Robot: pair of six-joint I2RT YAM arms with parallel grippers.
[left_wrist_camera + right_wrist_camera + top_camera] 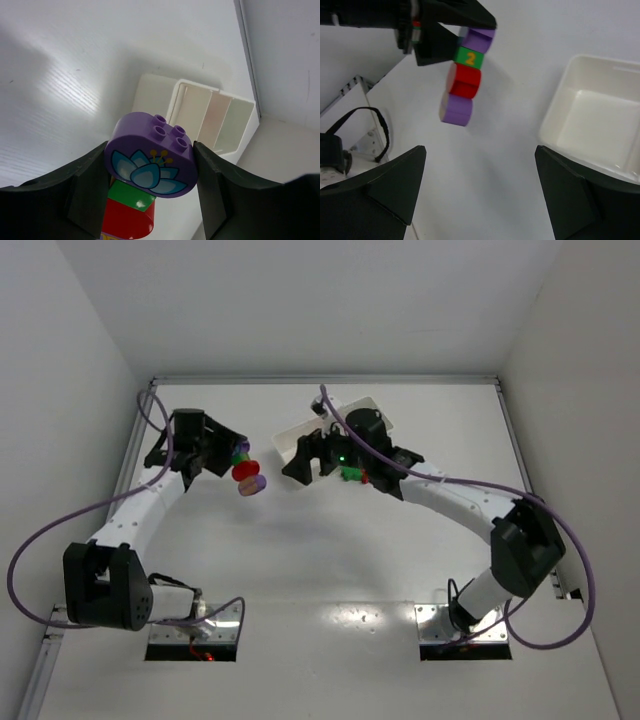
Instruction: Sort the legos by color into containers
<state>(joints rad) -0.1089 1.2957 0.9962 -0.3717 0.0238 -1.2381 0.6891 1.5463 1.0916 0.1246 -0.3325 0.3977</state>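
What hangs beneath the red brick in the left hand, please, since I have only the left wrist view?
Observer: A second purple brick hangs under the red brick, ending a four-brick stack.
Operator: Thank you. Is the right hand holding anything?
Observer: No. The right hand is open and empty, facing that stack across a gap.
Operator: Are any bricks lying loose?
Observer: In the top view, a green piece shows beside the right arm, near the tray.
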